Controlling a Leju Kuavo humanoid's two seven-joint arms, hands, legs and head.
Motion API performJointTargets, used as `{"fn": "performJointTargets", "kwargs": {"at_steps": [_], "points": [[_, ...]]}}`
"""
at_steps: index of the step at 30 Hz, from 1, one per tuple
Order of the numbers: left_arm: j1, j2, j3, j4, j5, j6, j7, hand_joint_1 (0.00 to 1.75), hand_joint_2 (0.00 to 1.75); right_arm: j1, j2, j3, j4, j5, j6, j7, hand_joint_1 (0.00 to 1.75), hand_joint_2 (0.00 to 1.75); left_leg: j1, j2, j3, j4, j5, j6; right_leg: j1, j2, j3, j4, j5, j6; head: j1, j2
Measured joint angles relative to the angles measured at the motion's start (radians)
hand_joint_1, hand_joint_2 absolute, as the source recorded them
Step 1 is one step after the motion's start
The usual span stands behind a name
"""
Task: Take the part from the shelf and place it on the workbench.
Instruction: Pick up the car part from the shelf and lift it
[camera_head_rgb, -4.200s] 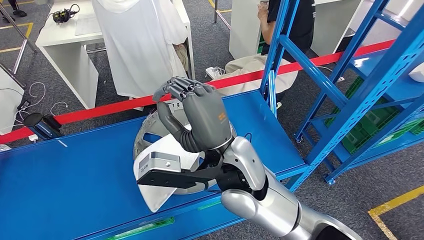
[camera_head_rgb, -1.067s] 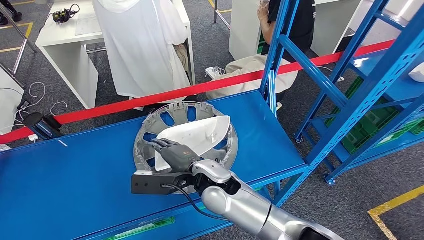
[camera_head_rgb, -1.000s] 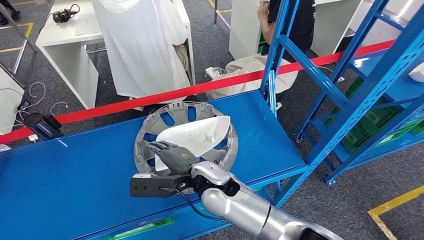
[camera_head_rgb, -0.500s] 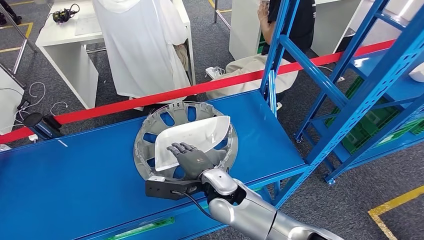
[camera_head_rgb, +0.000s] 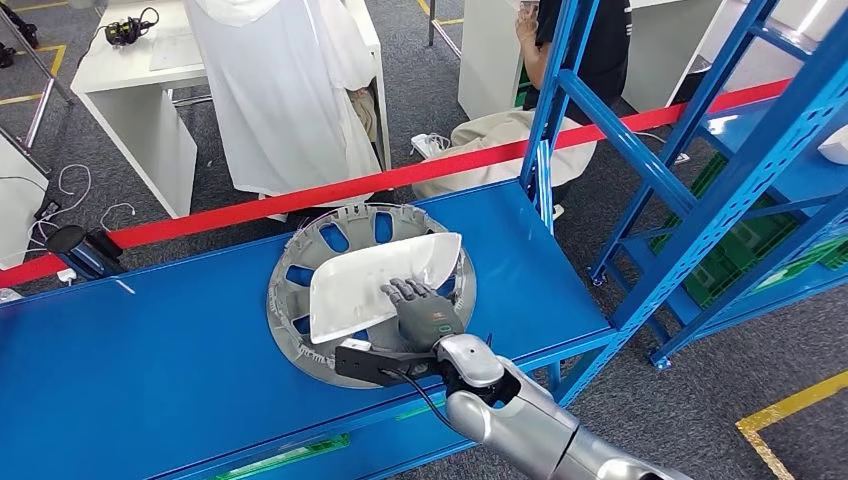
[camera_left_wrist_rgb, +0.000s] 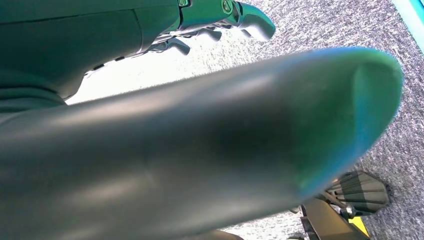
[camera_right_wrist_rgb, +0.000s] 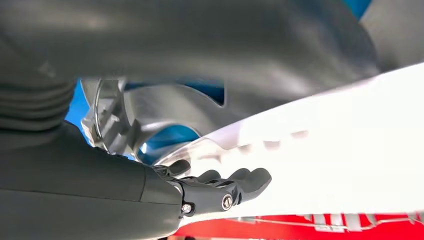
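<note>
A silver wheel cover (camera_head_rgb: 300, 300) lies flat on the blue workbench (camera_head_rgb: 120, 350), mid-bench toward its far edge. Across it rests the white part (camera_head_rgb: 375, 280), a curved shell, long axis running left-right, right end angled toward the far edge. Right hand (camera_head_rgb: 425, 315), orange logo unreadable, lies w/ fingers spread atop the part's near-right edge, gripping nothing. Left hand (camera_left_wrist_rgb: 220, 20): fingers loosely apart over grey floor.

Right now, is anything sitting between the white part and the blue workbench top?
Yes. The white part lies on a grey wheel cover, which rests on the workbench, so the part sits on the cover rather than the bench. The right hand rests on it.
</note>
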Motion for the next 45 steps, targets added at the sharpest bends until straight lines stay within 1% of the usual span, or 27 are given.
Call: {"fn": "performJointTargets", "kwargs": {"at_steps": [9,26,37,38,41,42,45], "points": [[0.001,0.000,0.000,0.000,-0.004,0.000,-0.002,0.00,0.00,0.017,-0.002,-0.037,0.002,0.005,-0.023,-0.005,0.00,1.75,0.000,0.000,0.000,0.000,0.000,0.000,0.000,0.000,0.000,0.000,0.000,0.000,0.000,0.000],[0.000,0.001,0.000,0.000,-0.008,-0.003,-0.009,0.00,0.00,0.016,-0.002,-0.057,0.007,0.014,-0.024,0.006,0.00,1.75,0.000,0.000,0.000,0.000,0.000,0.000,0.000,0.000,0.000,0.000,0.000,0.000,0.000,0.000],[0.001,0.001,0.000,0.000,-0.010,-0.003,-0.006,0.00,0.00,-0.014,0.014,-0.060,0.064,0.011,-0.038,-0.011,0.00,1.75,0.000,0.000,0.000,0.000,0.000,0.000,0.000,0.000,0.000,0.000,0.000,0.000,0.000,0.000],[0.001,0.001,0.000,0.000,-0.010,-0.003,-0.006,0.00,0.00,-0.017,0.015,-0.061,0.069,0.011,-0.039,-0.011,0.15,1.75,0.000,0.000,0.000,0.000,0.000,0.000,0.000,0.000,0.000,0.000,0.000,0.000,0.000,0.000],[0.000,0.001,0.000,0.000,-0.011,-0.003,-0.006,0.00,0.00,-0.024,0.020,-0.063,0.083,0.009,-0.040,-0.011,1.46,1.75,0.000,0.000,0.000,0.000,0.000,0.000,0.000,0.000,0.001,0.000,0.000,0.000,0.000,0.000],[0.000,0.001,0.000,0.000,-0.011,-0.003,-0.006,0.00,0.00,-0.025,0.021,-0.064,0.087,0.008,-0.041,-0.011,1.75,1.75,0.000,0.000,0.000,0.000,0.000,0.000,0.000,0.000,0.000,0.000,0.000,0.000,0.000,0.000],[0.000,0.001,0.000,0.000,-0.011,-0.003,-0.006,0.00,0.00,-0.030,0.026,-0.066,0.105,0.002,-0.046,-0.017,1.75,1.75,0.000,0.000,0.000,0.000,0.000,0.000,0.000,0.000,0.000,0.000,0.000,0.000,0.000,0.000]]}}
